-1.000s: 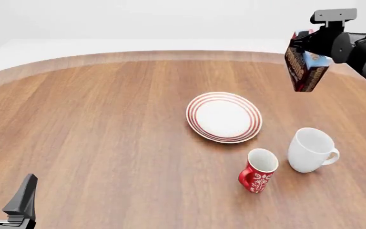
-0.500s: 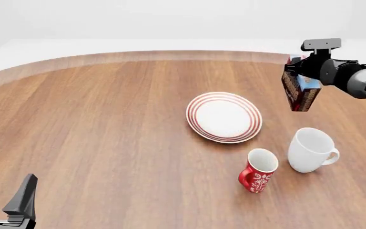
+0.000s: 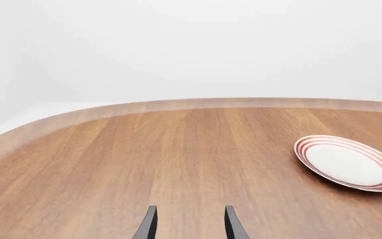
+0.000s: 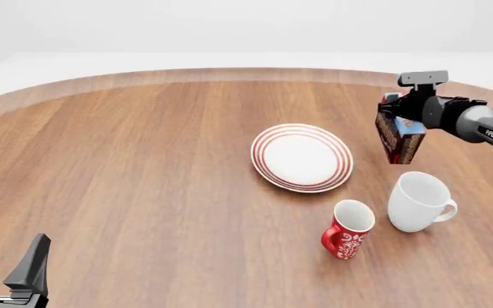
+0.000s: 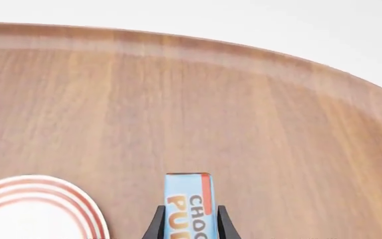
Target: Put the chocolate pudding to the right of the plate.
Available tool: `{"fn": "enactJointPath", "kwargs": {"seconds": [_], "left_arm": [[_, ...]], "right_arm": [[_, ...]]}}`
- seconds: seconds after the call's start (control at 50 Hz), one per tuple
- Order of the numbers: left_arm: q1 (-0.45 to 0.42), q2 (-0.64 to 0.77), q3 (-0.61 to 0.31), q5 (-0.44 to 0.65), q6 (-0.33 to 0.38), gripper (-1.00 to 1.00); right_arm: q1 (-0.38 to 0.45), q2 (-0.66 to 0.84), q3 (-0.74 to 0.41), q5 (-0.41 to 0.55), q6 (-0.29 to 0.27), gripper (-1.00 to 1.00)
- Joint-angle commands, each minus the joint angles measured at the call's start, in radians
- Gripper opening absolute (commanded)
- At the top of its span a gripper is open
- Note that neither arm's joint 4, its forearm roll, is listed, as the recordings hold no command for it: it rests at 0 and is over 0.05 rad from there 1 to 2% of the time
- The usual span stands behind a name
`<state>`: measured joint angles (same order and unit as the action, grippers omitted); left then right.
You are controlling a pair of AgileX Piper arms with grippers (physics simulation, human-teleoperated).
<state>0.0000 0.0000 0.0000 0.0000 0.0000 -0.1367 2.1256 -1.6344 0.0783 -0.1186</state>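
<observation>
At three o'clock of the plate [image 4: 302, 157], the right gripper [image 4: 398, 123] reaches in angled downward, clenched on the chocolate pudding [image 4: 399, 137], held aloft. Left gripper [image 4: 8, 262] rests low, jaws parted.

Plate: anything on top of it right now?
Nothing sits on the plate; its white centre is bare in every view. The chocolate pudding hangs to its right in the right gripper. The table under the plate is hidden.

Lighting bright, even, diffuse from overhead. Soft faint shadows under plate [image 4: 302, 157] and mugs [image 4: 418, 201]. No glare, blur or edge distortion; all views sharp.
</observation>
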Motion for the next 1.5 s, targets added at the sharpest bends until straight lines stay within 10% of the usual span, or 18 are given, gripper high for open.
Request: {"fn": "enactJointPath", "kwargs": {"seconds": [0.02, 0.48, 0.5, 0.84, 1.12, 1.5], "left_arm": [[0.000, 0.000, 0.000, 0.000, 0.000, 1.00], [0.000, 0.000, 0.000, 0.000, 0.000, 1.00], [0.000, 0.000, 0.000, 0.000, 0.000, 1.00], [0.000, 0.000, 0.000, 0.000, 0.000, 1.00], [0.000, 0.000, 0.000, 0.000, 0.000, 1.00], [0.000, 0.000, 0.000, 0.000, 0.000, 1.00]], "right_arm": [[-0.003, 0.019, 0.006, -0.014, 0.017, -1.00], [-0.011, 0.032, 0.001, -0.012, 0.010, -1.00], [-0.014, 0.031, 0.001, -0.013, 0.005, 1.00], [-0.002, -0.049, -0.042, 0.059, 0.031, 1.00], [0.156, -0.645, -0.221, 0.291, 0.155, 1.00], [0.255, -1.270, -0.533, 0.516, -0.256, 1.00]]}}
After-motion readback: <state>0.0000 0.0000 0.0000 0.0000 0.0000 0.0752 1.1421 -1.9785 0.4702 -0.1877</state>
